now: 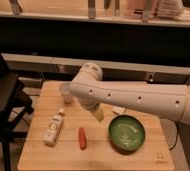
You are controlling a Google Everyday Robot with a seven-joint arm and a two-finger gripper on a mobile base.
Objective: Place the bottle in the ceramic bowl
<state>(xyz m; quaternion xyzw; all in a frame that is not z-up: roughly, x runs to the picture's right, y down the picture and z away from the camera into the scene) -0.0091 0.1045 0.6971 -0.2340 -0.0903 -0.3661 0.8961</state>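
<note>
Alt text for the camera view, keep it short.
White robot arm reaches over a wooden table, its open pincer hovering between the bottle lying at left and the empty green ceramic bowl at right.

we see a wooden table (43,155) with a white paper cup (65,93) at its far left and an orange stick (82,138) lying toward the near edge. a black chair (0,107) stands left of it.
</note>
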